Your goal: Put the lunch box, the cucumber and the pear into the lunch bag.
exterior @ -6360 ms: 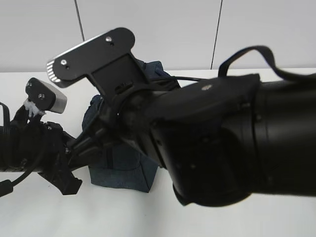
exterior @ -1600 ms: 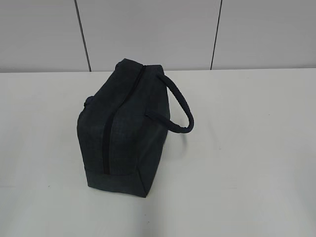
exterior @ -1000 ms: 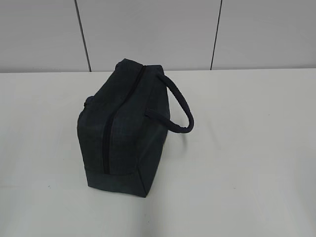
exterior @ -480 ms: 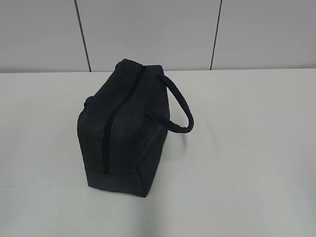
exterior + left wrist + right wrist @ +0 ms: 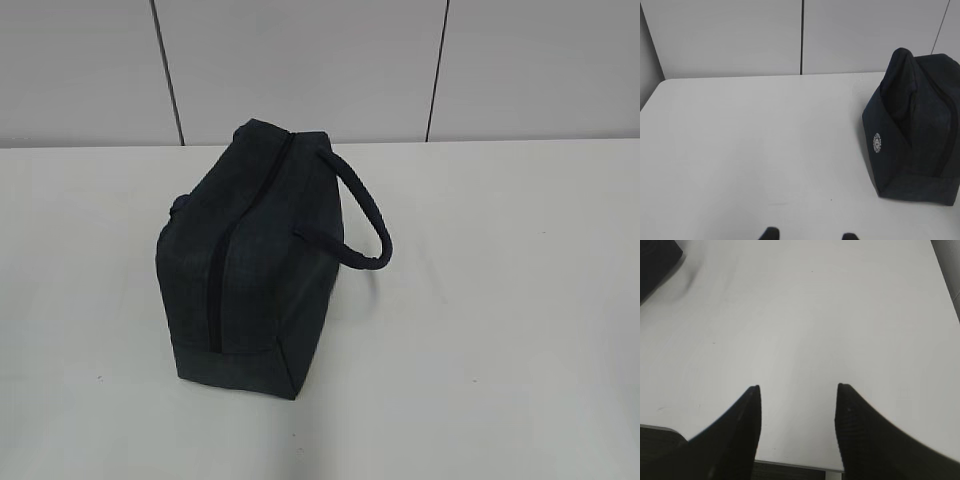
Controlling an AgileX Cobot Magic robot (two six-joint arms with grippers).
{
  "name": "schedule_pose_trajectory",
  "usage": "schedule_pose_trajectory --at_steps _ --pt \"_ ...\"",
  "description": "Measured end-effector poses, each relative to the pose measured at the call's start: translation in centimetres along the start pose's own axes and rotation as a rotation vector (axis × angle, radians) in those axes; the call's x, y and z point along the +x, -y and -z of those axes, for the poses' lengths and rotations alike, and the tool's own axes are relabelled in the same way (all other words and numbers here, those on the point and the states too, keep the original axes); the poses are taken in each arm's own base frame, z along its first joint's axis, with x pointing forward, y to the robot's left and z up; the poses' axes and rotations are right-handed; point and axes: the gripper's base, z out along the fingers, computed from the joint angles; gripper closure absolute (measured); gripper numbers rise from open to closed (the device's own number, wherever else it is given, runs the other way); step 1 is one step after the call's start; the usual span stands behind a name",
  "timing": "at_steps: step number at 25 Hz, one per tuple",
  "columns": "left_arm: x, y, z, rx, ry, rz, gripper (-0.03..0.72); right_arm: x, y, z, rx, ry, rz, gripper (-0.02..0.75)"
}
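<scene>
The dark navy lunch bag (image 5: pixel 255 260) stands on the white table, its top zipper shut and one rope handle (image 5: pixel 365 220) looping to the right. It also shows at the right of the left wrist view (image 5: pixel 915 125) and as a dark corner at the top left of the right wrist view (image 5: pixel 655 262). The lunch box, the cucumber and the pear are out of view. My left gripper (image 5: pixel 810 234) is open and empty above bare table, left of the bag. My right gripper (image 5: pixel 797 387) is open and empty near the table's front edge. Neither arm shows in the exterior view.
The white table (image 5: pixel 500 300) meets a pale panelled wall (image 5: pixel 300 60) behind the bag. The table's front edge (image 5: pixel 790 465) shows under my right gripper.
Both arms crowded the bag 6.4 s ago; they have since withdrawn out of the exterior view. Over the last 1.6 s nothing has moved.
</scene>
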Motion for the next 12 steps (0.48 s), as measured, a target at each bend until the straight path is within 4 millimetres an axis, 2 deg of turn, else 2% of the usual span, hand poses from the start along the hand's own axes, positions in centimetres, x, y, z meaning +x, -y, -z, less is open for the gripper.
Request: schedule_pose_trajectory --at_steps 12 --pt "0.0 0.0 0.0 0.0 0.0 0.0 0.445 0.0 0.0 0.0 0.0 0.0 0.0 0.353"
